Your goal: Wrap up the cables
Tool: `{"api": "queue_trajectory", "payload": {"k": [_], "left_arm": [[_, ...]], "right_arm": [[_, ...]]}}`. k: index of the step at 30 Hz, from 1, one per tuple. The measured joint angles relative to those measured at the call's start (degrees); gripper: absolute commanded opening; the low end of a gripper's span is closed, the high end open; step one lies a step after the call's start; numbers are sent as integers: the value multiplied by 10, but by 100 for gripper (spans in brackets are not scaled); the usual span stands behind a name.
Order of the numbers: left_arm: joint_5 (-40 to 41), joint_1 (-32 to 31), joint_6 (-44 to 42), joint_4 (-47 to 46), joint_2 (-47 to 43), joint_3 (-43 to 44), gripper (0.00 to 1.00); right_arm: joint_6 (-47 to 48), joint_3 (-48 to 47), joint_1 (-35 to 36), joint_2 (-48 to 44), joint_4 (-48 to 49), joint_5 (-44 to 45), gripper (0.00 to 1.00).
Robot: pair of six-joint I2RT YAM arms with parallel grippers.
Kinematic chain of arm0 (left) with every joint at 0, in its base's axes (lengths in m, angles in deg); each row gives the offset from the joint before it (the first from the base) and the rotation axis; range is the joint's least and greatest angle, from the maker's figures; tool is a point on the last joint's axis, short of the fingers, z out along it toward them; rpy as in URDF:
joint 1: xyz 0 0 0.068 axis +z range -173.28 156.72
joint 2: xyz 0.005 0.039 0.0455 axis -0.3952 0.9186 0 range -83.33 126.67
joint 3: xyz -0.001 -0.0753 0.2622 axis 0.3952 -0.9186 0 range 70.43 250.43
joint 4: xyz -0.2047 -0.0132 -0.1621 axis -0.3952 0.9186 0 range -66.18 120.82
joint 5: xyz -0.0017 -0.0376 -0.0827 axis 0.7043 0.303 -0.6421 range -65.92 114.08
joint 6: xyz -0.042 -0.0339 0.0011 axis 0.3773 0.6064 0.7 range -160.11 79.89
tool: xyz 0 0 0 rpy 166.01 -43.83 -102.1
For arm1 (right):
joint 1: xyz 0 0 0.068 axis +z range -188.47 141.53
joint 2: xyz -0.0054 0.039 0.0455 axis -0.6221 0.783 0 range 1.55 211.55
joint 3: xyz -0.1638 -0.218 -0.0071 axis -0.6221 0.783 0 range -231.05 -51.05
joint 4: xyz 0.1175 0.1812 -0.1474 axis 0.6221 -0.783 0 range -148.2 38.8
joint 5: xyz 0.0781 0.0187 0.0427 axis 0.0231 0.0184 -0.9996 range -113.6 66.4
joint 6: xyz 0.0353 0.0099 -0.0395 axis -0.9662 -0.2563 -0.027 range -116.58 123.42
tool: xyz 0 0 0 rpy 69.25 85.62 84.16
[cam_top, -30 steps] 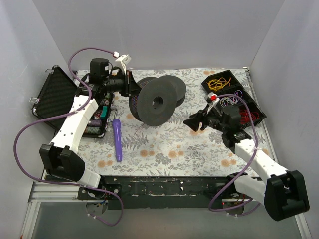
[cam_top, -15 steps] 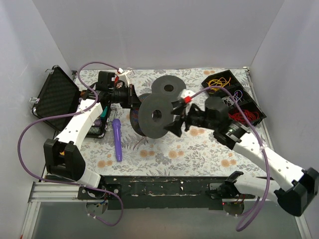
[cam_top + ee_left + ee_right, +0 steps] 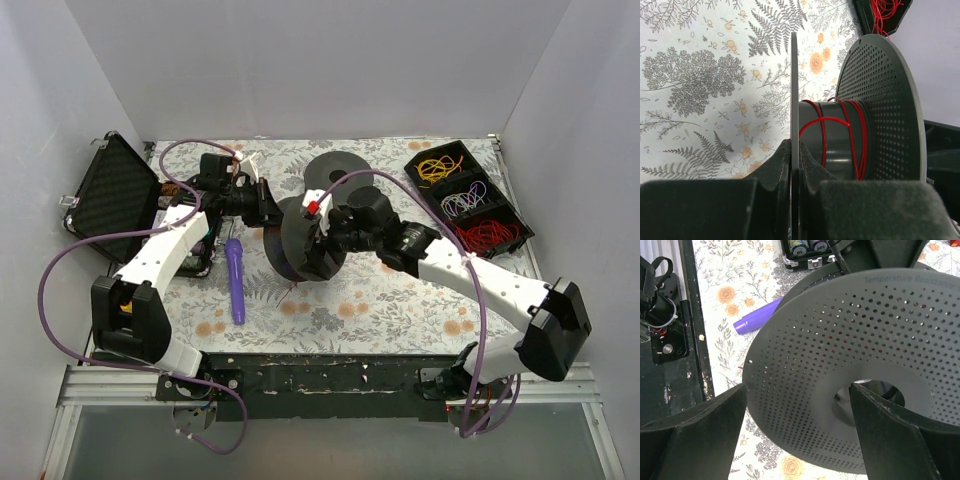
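The right claw reads in the overhead view and at the wrist: spread wide before one perforated flange, having swung in from the tray (image 3: 505, 200). Opposite, the left claw (image 3: 794, 152) pinches the other flange; red wire (image 3: 840, 132) circles the hub above the bench (image 3: 700, 75).

Bright, even light, soft shadows — wrist views blur on the nearest foam edges.

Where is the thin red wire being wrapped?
In the left wrist view, the red wire loops around the core of the grey spool, between its two discs, beyond the left gripper.
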Motion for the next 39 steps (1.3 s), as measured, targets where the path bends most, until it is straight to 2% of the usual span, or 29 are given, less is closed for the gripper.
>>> {"api": "queue_trajectory", "payload": {"k": [10,18,22,27,31,35,37,39], "left_arm": [[2,5,13,-28,0,-23,0],[-16,15,24,-28,15,-35,0],[-37,16,33,-29,15,-41,0],[-41,15,40,-37,16,-42,0],[-33,17,41,-53,28,-43,0],[-34,19,36,-64,56,-44,0],[-40,18,35,-71,68,-44,9],[-42,14,31,-73,81,-41,26]], "right_arm": [[-1,-31,-5,71,-5,-43,91],[-10,-23,-9,78,-4,-86,92],[-14,13,4,48,19,-70,92],[-21,30,28,49,40,-1,91],[-16,21,39,85,50,60,76],[-16,17,45,104,48,93,50],[-19,17,45,104,39,103,38],[-23,17,45,105,29,110,30]]}}
